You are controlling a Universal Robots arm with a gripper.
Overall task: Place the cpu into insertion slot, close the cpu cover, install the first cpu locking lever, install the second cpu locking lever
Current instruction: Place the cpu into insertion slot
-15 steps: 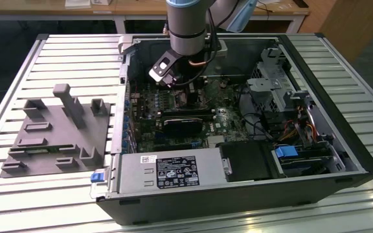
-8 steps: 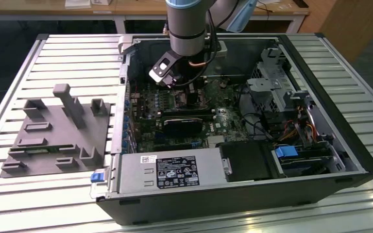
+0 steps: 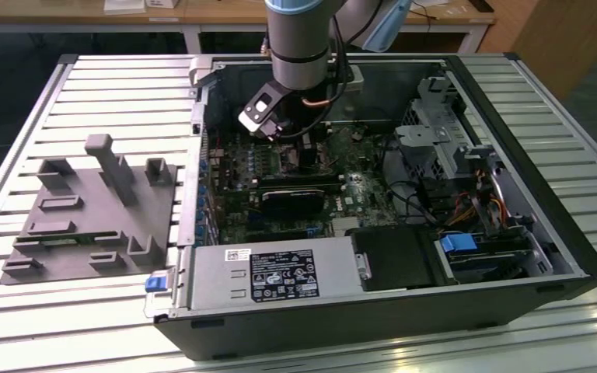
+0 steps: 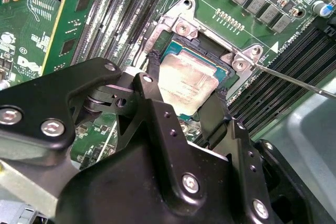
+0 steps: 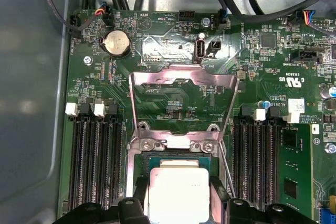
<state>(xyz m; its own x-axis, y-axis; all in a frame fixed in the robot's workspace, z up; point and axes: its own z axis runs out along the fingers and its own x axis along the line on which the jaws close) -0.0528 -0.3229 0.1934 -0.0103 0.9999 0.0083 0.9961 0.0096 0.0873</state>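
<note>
the claw (image 4: pixel 187 77) is clenched on the cpu (image 4: pixel 186 85). in both wrist views its two black fingers (image 4: pixel 151 72) press against opposite edges of the chip, so the dull silvery top shows between them. the grip sits on the sides, which i judge keeps the underside free to meet the socket contacts and keeps the chip level.

the cpu lies directly between the fingertips and squarely over the insertion slot (image 4: pixel 167 24), low within its shiny rim (whether it is fully seated or a hair above, i cannot tell).

just beyond the claw (image 5: pixel 178 182) in the first wrist view, the cpu cover (image 5: pixel 181 74) stands swung up on its hinge, its window showing the green board behind. that leaves the socket open from above, so the cover is not yet closed. a thin locking lever (image 4: pixel 294 80) sticks out free beside the socket, not latched. black memory slots (image 5: pixel 94 166) flank the socket on both sides.

further out, the exterior view has the arm reaching down into an open computer case (image 3: pixel 547 256) lying on a slatted metal table (image 3: pixel 102 85), with a grey fixture (image 3: pixel 91 210) at the exterior view's left.
</note>
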